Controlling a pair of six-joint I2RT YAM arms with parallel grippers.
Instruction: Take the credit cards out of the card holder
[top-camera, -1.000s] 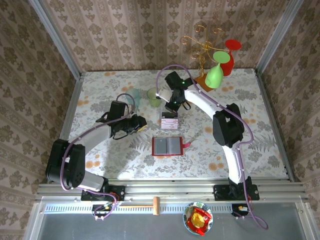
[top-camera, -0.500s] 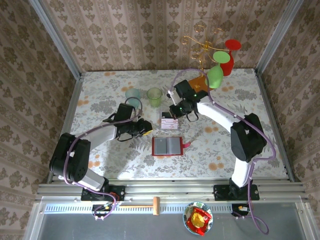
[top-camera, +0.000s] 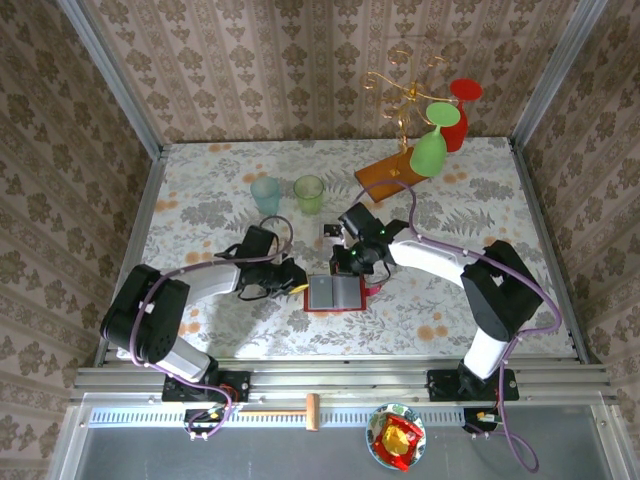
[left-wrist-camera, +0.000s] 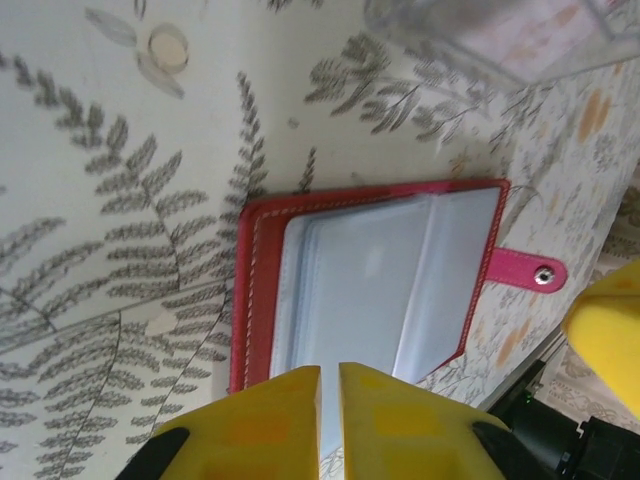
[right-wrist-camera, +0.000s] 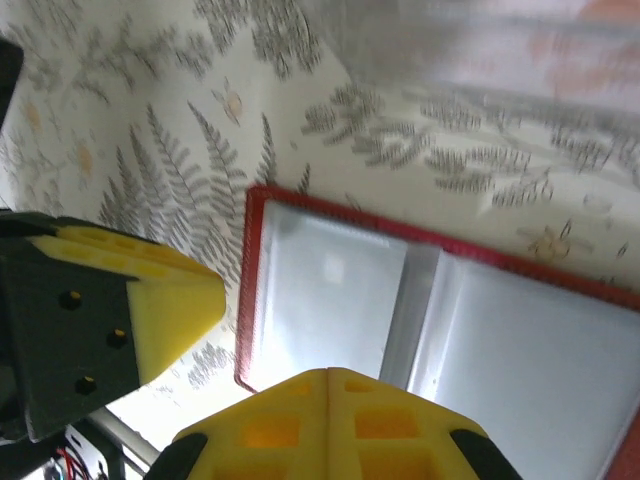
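A flat red bifold card holder (top-camera: 333, 292) lies open on the floral table (top-camera: 200, 200), with the left gripper (left-wrist-camera: 330, 375) at its 9 o'clock, almost closed and empty, and the right gripper (right-wrist-camera: 328, 378) at 1 o'clock, closed and empty.

Card holder (top-camera: 333, 292) lies open on floral table (top-camera: 200, 190).

Your left arm (top-camera: 200, 280) lies low and reaches to the right. Your right arm (top-camera: 440, 262) bends at the elbow and reaches back to the left. The left gripper (top-camera: 294, 284) and the right gripper (top-camera: 352, 268) face each other, tips near but apart. The left gripper's yellow fingers (left-wrist-camera: 260, 410) sit almost together, with just a thin slit between them. The right gripper's yellow fingers (right-wrist-camera: 270, 420) press flat against each other.
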